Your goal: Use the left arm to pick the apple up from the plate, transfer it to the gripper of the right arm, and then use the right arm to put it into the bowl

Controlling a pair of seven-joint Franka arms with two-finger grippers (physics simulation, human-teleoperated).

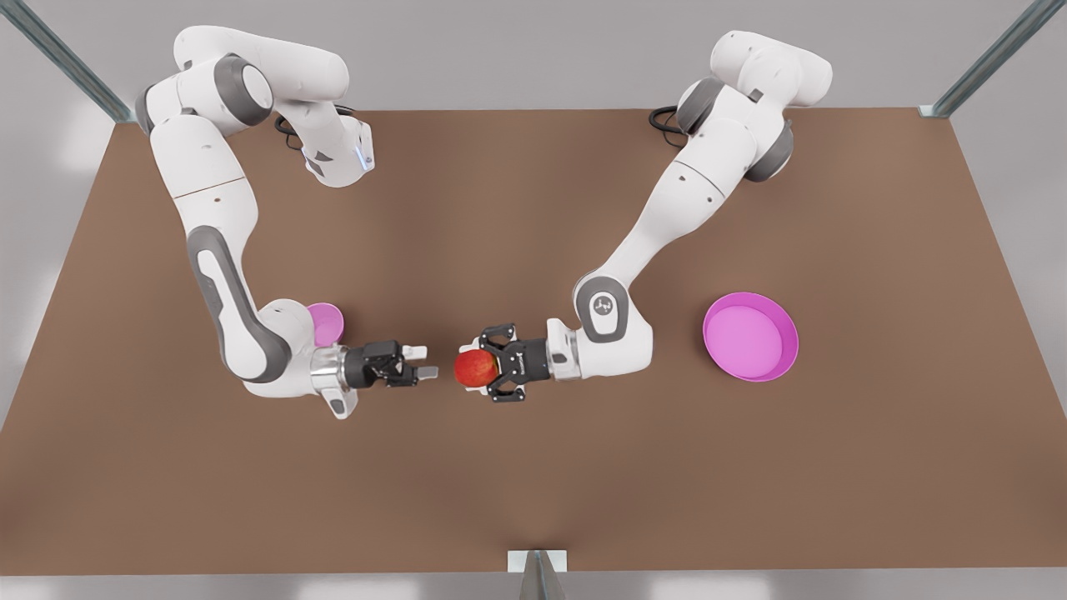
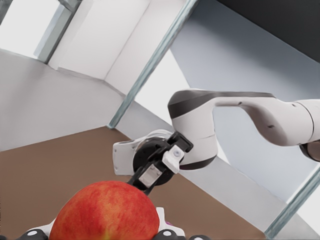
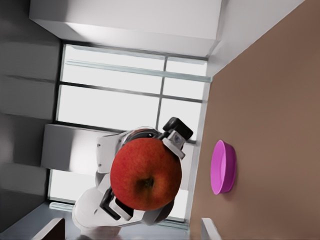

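Brown table: left tool grips apple; right tool spread, facing it.

Pretty even, soft light all round, kinda bright. Arms drop faint blurry shadows on the brown table. Windows in the right wrist view blow out white. Renders look slightly soft, no real glare.

Front cam overhead on table; wrist cams face each other, share apple.
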